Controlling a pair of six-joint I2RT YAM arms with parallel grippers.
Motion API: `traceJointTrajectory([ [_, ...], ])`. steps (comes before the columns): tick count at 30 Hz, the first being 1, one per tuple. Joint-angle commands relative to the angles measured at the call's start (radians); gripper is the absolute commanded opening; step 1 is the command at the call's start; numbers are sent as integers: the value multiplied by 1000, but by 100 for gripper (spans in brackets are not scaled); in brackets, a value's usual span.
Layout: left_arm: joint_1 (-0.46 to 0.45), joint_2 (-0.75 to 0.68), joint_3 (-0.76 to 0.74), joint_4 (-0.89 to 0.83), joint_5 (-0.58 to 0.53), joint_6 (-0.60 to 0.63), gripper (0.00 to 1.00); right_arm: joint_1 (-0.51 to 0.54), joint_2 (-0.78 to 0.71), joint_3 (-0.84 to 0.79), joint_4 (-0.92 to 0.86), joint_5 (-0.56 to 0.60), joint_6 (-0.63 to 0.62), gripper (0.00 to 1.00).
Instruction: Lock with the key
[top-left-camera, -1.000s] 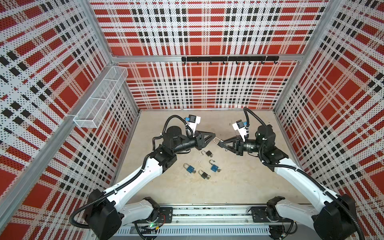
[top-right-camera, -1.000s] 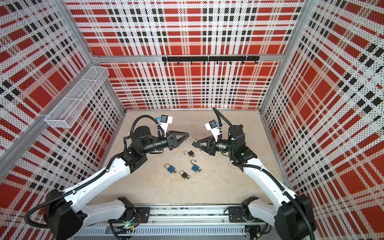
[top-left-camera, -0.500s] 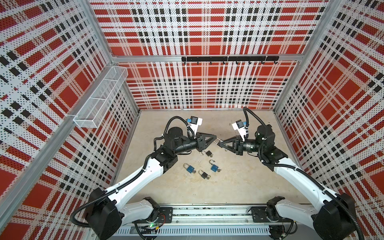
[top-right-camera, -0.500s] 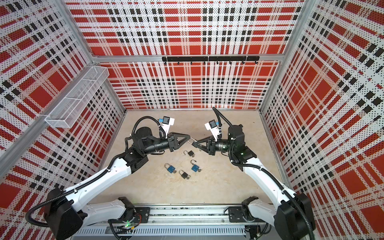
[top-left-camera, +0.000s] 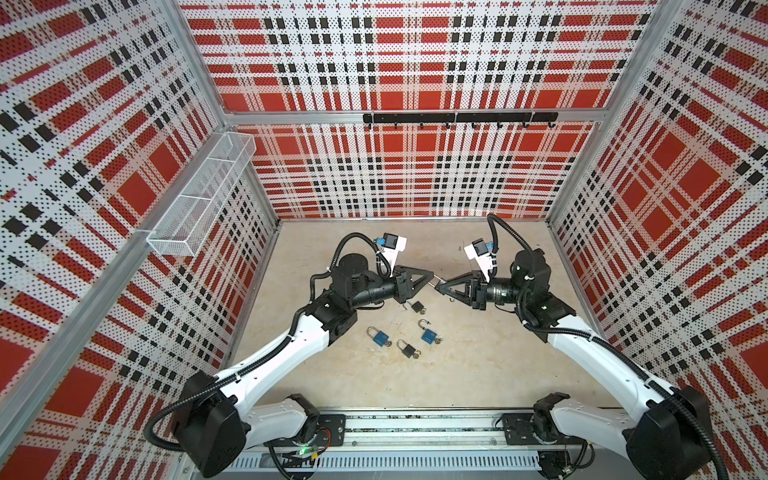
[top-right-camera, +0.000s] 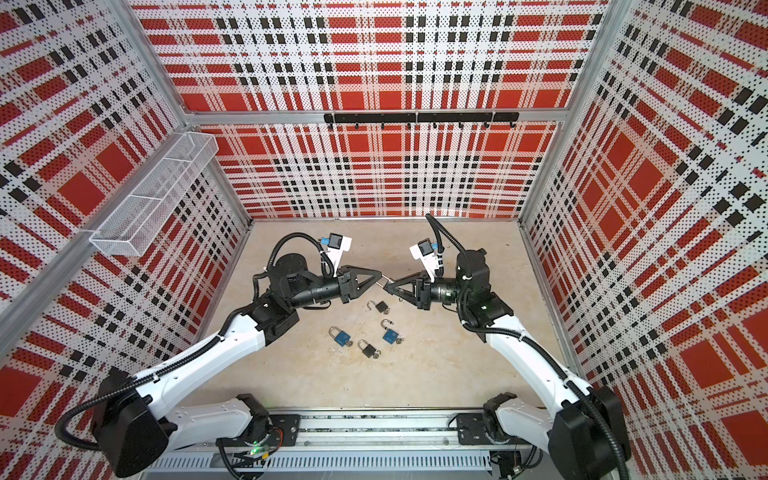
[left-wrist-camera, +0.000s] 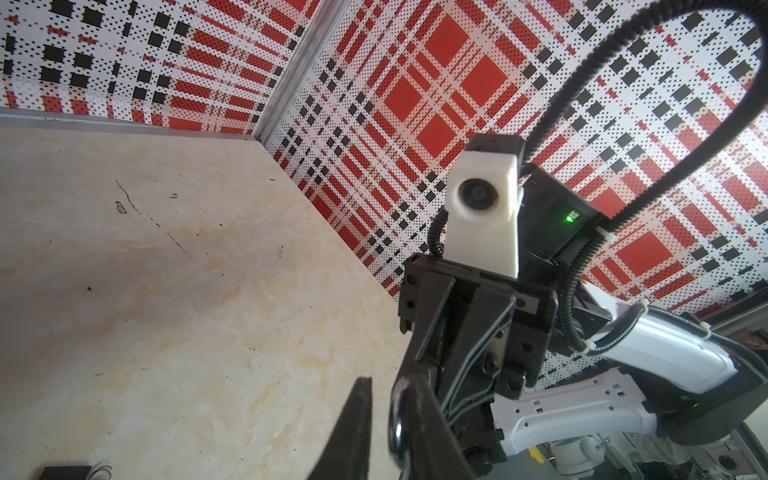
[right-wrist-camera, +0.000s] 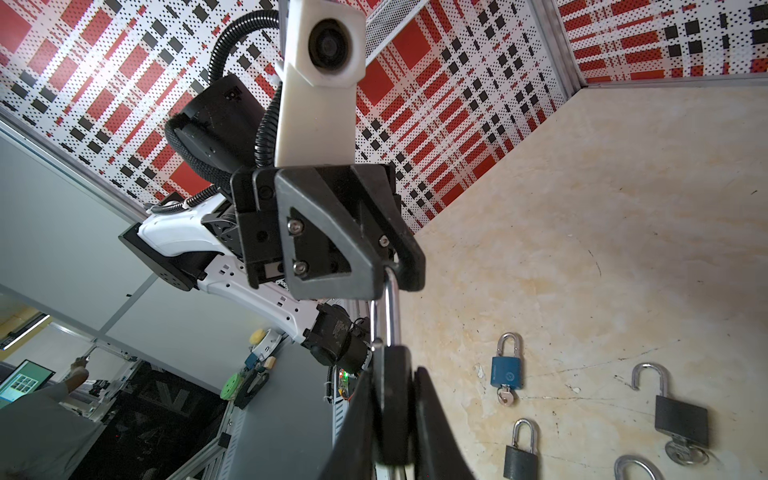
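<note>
My right gripper (top-left-camera: 441, 286) (right-wrist-camera: 395, 374) is shut on the body of a black padlock (right-wrist-camera: 392, 399), held above the table. Its silver shackle (right-wrist-camera: 388, 307) points at my left gripper (top-left-camera: 431, 276) (right-wrist-camera: 390, 270), whose fingers stand around the top of the shackle. In the left wrist view the shackle (left-wrist-camera: 395, 419) lies against one finger of the left gripper (left-wrist-camera: 388, 386), and a narrow gap separates it from the other fingertip (left-wrist-camera: 363, 386). In both top views the two grippers meet tip to tip. The key of the held padlock is hidden.
Several more padlocks lie on the beige table below the grippers: an open black one (top-left-camera: 417, 306), a blue one (top-left-camera: 379, 336), an open blue one (top-left-camera: 428, 336) and a black one (top-left-camera: 408, 350). A wire basket (top-left-camera: 199, 199) hangs on the left wall, and a hook rail (top-left-camera: 457, 118) runs along the back wall.
My left gripper has barely moved, and its jaws have narrowed around the shackle. The right arm has stayed still.
</note>
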Motion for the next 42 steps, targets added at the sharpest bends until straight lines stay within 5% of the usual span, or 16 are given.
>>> traceJointTrajectory([
  [1,-7,9,-5,34,18,-9,18,-3,11,15,82,-22,7,0],
  [10,-7,17,-3,35,22,-8,0,-3,11,6,137,-46,57,0],
  [28,-6,55,-21,53,-29,27,0,-3,13,-63,521,-157,398,0],
  [42,-42,75,-41,84,-41,7,0,-3,9,-90,624,-134,462,0],
])
